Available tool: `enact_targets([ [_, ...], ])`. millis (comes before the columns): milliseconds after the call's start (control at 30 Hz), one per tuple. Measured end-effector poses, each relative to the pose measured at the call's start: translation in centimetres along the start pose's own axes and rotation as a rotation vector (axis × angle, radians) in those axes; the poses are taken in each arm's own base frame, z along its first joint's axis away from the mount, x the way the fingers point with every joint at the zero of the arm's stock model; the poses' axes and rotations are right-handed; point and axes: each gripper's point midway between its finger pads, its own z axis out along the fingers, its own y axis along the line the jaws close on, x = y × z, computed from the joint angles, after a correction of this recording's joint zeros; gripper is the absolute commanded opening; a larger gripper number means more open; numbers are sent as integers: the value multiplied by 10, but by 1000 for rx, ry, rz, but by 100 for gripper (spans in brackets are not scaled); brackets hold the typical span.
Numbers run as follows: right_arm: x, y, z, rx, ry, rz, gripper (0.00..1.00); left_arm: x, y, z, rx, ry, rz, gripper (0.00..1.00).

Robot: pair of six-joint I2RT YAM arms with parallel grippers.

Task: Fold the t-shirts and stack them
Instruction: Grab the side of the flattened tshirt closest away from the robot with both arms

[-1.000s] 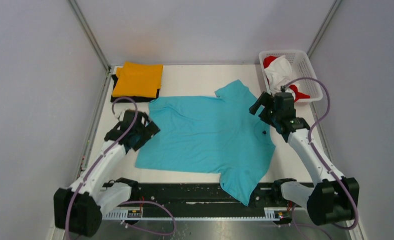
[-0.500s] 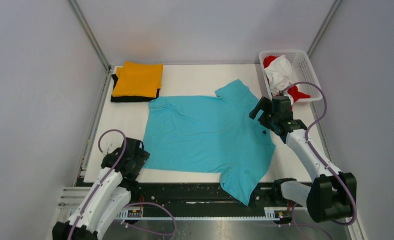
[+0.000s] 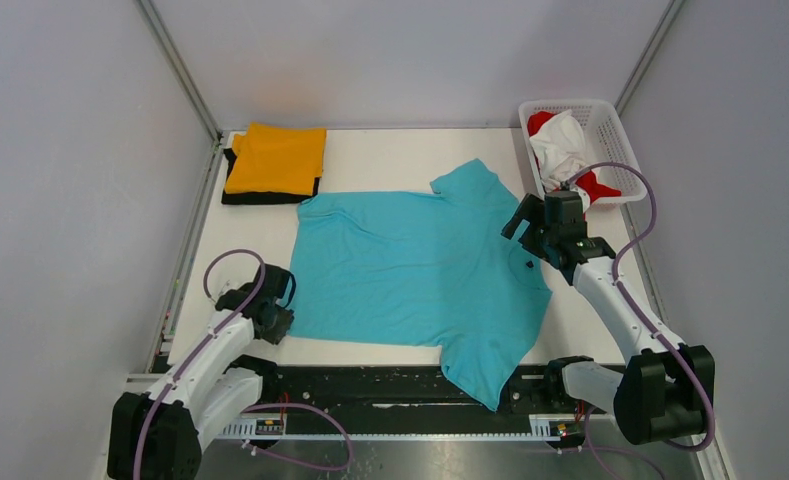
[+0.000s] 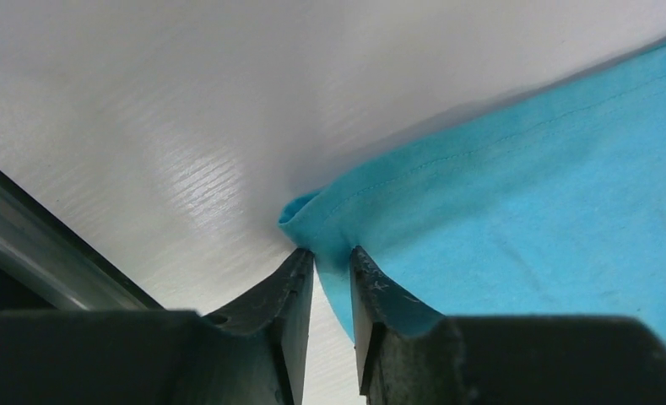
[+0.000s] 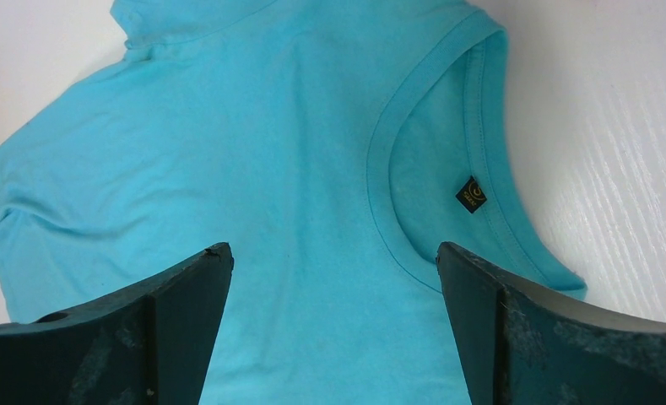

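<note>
A turquoise t-shirt (image 3: 420, 270) lies spread flat across the middle of the table, collar toward the right. My left gripper (image 3: 278, 318) sits at its near-left hem corner. In the left wrist view the narrow jaws of the left gripper (image 4: 331, 253) close around that bunched corner of turquoise cloth (image 4: 523, 186). My right gripper (image 3: 532, 226) hovers wide open over the collar. In the right wrist view the right gripper (image 5: 333, 253) frames the shirt's chest (image 5: 295, 152), touching nothing. An orange t-shirt (image 3: 275, 158) lies folded on a folded black t-shirt (image 3: 268, 197) at the back left.
A white lattice basket (image 3: 612, 118) at the back right holds a white t-shirt (image 3: 560, 145) and a red t-shirt (image 3: 600, 186). One turquoise sleeve (image 3: 485, 375) hangs over the table's near edge onto the black rail. Metal frame posts run along both side walls.
My left arm came back from the middle of the shirt's hem to the near-left hem corner, and its jaws are closing on the cloth. The right gripper shifted slightly and stayed open.
</note>
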Motion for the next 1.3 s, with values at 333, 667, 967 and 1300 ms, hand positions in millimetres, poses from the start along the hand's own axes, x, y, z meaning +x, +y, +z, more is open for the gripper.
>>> enact_targets([
  [333,12,-8,-11,23,55,-12,96,-8,-17,6,12,-22,33,0],
  [667,76,17,-55,-96,243,-201,84,-16,-29,0,88,-54,72,0],
  [967,221,-16,-116,-164,682,-613,66,-18,-29,-1,101,-62,114,0],
  [1300,291,-63,-159,-148,991,-858,59,-20,-33,-8,146,-71,107,0],
])
